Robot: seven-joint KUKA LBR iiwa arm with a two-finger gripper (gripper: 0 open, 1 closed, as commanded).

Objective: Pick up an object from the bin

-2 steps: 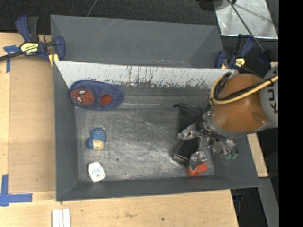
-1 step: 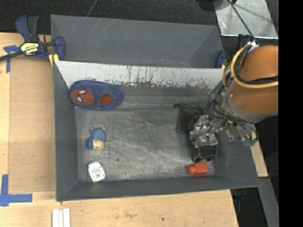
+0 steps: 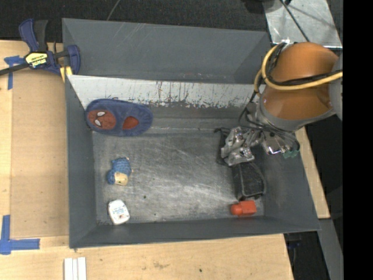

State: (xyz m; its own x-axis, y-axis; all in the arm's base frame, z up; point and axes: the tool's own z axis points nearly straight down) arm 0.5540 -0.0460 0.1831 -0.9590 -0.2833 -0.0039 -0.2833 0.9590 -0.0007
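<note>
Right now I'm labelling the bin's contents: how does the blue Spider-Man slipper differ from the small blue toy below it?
The slipper is much larger than the toy. The slipper lies against the back wall; the toy sits on the floor. The slipper shows red patches; the toy a pale end. Both are blue.

The bin (image 3: pixel 81 174) is dull grey, with a floor scuffed paler and a back wall streaked with dark, rusty drips. The slipper (image 3: pixel 119 118) is blue with two red patches, one webbed in black with white eyes. The little toy (image 3: pixel 119 172) is blue and cream. The small tub (image 3: pixel 118 212) is white with a bluish label. The oblong pad (image 3: pixel 249 181) is black, and the block (image 3: pixel 243 208) beside it is red-orange. The hand (image 3: pixel 238 150) is silvery, the wrist cover (image 3: pixel 300 83) orange and its cable (image 3: pixel 266 67) yellow.
</note>
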